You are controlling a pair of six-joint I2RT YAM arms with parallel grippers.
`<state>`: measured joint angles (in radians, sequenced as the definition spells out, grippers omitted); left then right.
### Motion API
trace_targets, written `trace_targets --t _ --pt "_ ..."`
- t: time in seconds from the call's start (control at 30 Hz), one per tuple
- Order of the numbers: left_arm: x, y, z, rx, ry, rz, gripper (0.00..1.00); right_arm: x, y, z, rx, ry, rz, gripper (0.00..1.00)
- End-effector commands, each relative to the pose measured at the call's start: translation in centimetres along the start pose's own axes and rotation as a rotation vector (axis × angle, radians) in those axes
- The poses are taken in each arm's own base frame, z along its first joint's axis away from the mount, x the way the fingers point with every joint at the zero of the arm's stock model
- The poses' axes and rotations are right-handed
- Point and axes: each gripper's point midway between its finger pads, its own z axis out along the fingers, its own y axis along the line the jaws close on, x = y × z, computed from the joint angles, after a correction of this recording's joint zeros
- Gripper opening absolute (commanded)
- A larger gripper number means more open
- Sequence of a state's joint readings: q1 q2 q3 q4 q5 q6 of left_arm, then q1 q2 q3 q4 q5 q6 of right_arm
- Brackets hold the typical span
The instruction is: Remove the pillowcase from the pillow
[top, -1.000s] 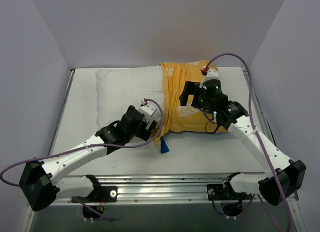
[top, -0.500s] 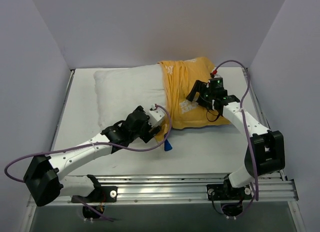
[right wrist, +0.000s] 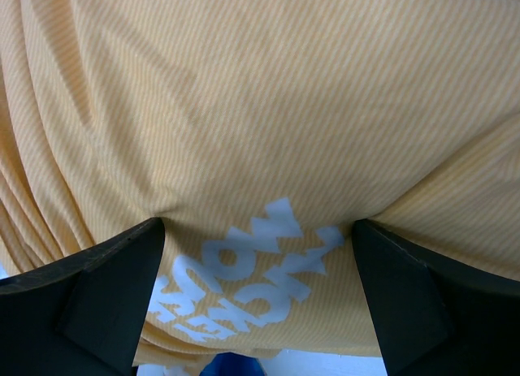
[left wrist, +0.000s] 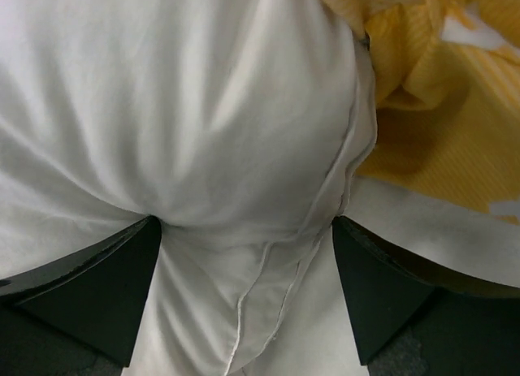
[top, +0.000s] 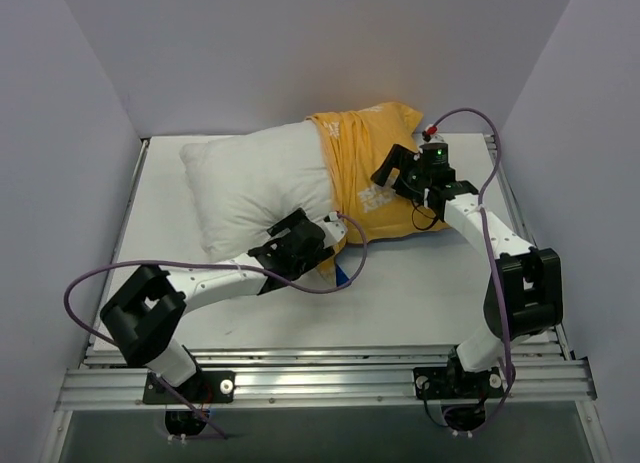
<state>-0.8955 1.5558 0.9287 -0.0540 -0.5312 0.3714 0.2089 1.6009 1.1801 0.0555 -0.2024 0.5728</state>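
Note:
The white pillow point(top: 250, 183) lies tilted across the table's left and middle. Its right end is inside the orange-yellow pillowcase point(top: 365, 153), bunched at the far right with white lettering showing. My left gripper point(top: 318, 238) is at the pillow's near right corner. In the left wrist view the gripper point(left wrist: 244, 230) has the pillow's point(left wrist: 162, 108) seamed corner bunched between its fingers, with the pillowcase point(left wrist: 439, 124) just beyond. My right gripper point(top: 388, 173) sits on the pillowcase. In the right wrist view the gripper point(right wrist: 256, 226) pinches the lettered fabric point(right wrist: 284, 92). A blue bit of the pillowcase point(top: 341, 275) pokes out underneath.
The white table point(top: 420, 283) is walled in by grey panels on the left, back and right. A metal rail point(top: 330, 378) runs along the near edge by the arm bases. Purple cables loop off both arms.
The pillow has swung and slid out to the left, so more white shows. The left arm has drawn in its elbow and lowered its gripper at the pillow's near edge. The right gripper has come down and slightly farther back.

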Motion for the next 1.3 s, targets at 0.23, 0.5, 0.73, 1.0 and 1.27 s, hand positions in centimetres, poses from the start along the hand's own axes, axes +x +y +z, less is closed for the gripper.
trace_targets --t 0.23,0.5,0.73,1.0,1.27 --pt "-0.4 0.7 3.9 -0.216 0.065 -0.057 0.37 0.1 2.6 -2.1 -0.127 0.003 -0.048 0.94" --pt "-3.2 1.4 3.1 -0.209 -0.040 -0.116 0.02 0.2 3.6 -5.2 -0.174 -0.007 -0.106 0.94" --pt "-9.5 5.4 -2.5 -0.165 -0.173 -0.372 0.02 4.4 5.1 -8.2 -0.162 0.027 -0.285 0.93" --pt "-13.0 7.8 -7.8 -0.071 -0.256 -0.554 0.02 8.2 5.7 -10.8 -0.246 0.046 -0.309 0.92" --pt "-13.3 7.7 -9.7 -0.008 -0.264 -0.647 0.02 9.0 11.5 -12.4 -0.392 0.060 -0.418 0.92"
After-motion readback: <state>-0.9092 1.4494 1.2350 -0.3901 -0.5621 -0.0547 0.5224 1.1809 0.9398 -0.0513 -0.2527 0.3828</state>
